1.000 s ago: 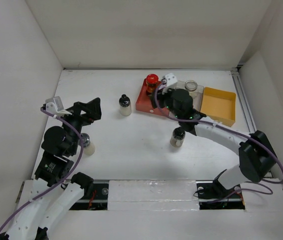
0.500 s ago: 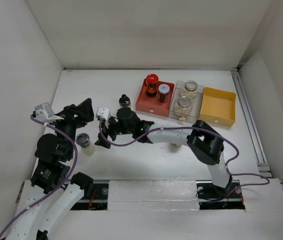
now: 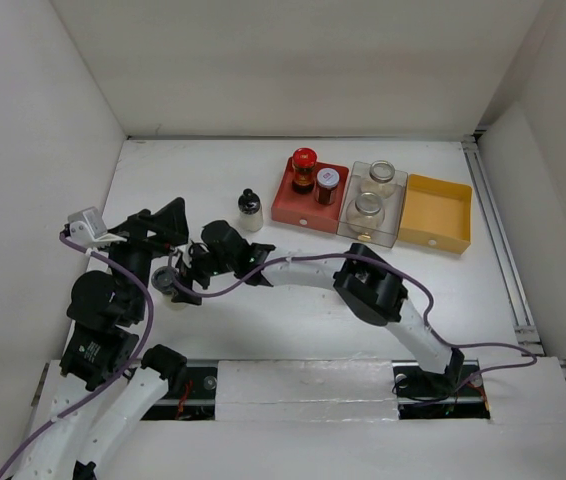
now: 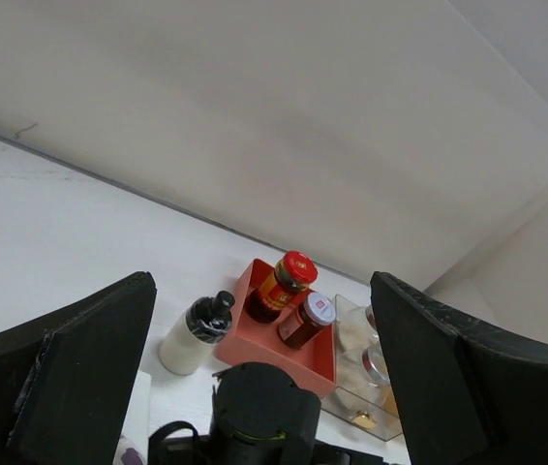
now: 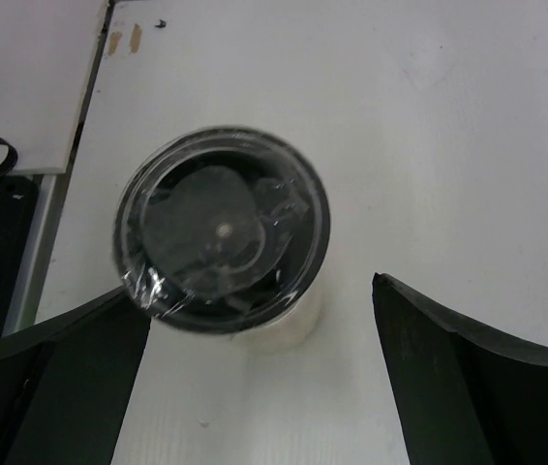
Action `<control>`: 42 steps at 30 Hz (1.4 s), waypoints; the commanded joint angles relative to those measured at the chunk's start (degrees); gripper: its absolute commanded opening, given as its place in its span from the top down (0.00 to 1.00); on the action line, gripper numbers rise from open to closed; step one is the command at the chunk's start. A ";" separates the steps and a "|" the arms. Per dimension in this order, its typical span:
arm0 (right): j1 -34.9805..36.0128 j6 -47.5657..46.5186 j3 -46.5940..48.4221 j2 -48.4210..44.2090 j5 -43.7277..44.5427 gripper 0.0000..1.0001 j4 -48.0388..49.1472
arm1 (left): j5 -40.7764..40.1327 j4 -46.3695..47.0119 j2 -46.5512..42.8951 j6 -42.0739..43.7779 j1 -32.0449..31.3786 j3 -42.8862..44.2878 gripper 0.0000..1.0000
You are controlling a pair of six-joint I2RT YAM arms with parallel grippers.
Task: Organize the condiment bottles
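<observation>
Hovering over black-capped shaker (image 5: 221,228) at left of table (image 3: 193,170) — right gripper (image 5: 255,305), jaws spread wide either side of it, not touching. Left gripper (image 3: 168,222) raised just beside, jaws parted, holding nothing. Second shaker (image 3: 250,210) stands near red tray (image 3: 288,208) — red-lidded jar (image 3: 304,170), silver-lidded jar (image 3: 328,185) inside
</observation>
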 commanded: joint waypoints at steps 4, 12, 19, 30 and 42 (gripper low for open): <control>0.55 -1.85 9.22 2.95 -2.29 0.01 2.08 | 1.52 2.12 -0.35 0.34 0.31 1.27 0.10; 0.55 4.99 9.75 5.67 -5.80 0.19 13.06 | 1.52 2.12 0.18 0.34 0.31 1.27 0.10; -0.07 12.30 2.74 1.12 -7.92 0.51 25.90 | 0.47 2.12 -0.35 0.34 0.31 0.75 0.10; -13.33 18.71 -22.22 -28.49 -5.72 0.53 36.37 | -2.62 1.59 -2.54 -0.98 0.31 0.22 0.10; -50.93 18.89 -46.57 -56.45 16.68 0.53 21.96 | 6.88 3.09 3.35 -0.45 0.31 0.22 0.10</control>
